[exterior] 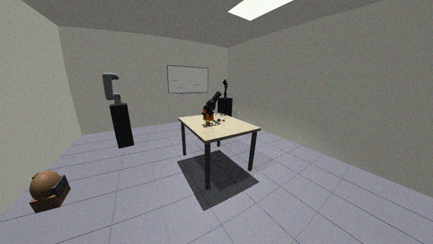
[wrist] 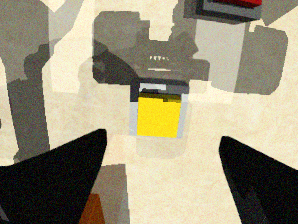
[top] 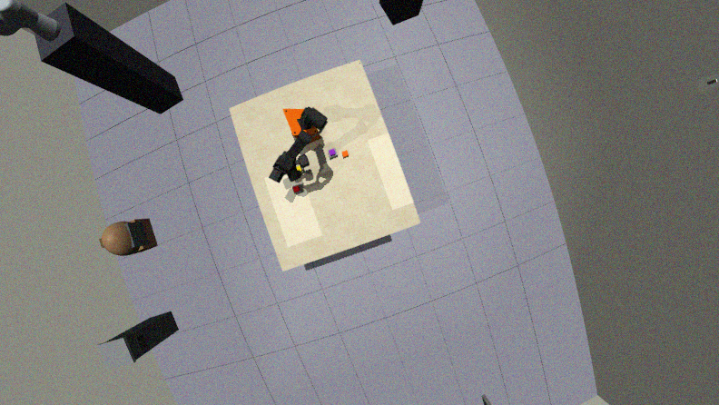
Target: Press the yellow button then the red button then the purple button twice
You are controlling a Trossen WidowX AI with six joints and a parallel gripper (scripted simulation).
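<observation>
The yellow button (top: 299,168) (wrist: 159,117) sits on a grey base, between and just beyond my two fingertips in the wrist view. My gripper (wrist: 164,140) is open, with nothing between its fingers, and hangs above the table over the yellow button. The red button (top: 297,189) (wrist: 240,2) stands farther out, cut off by the top edge of the wrist view and in the arm's shadow. The purple button (top: 331,152) (exterior: 218,120) stands off to the right in the top view and is outside the wrist view.
A small orange object (top: 345,153) (exterior: 223,120) stands just right of the purple button. The orange plate (top: 292,120) is by the arm's base on the table (top: 351,201) (exterior: 233,130). The arm's shadow falls around the yellow and red buttons.
</observation>
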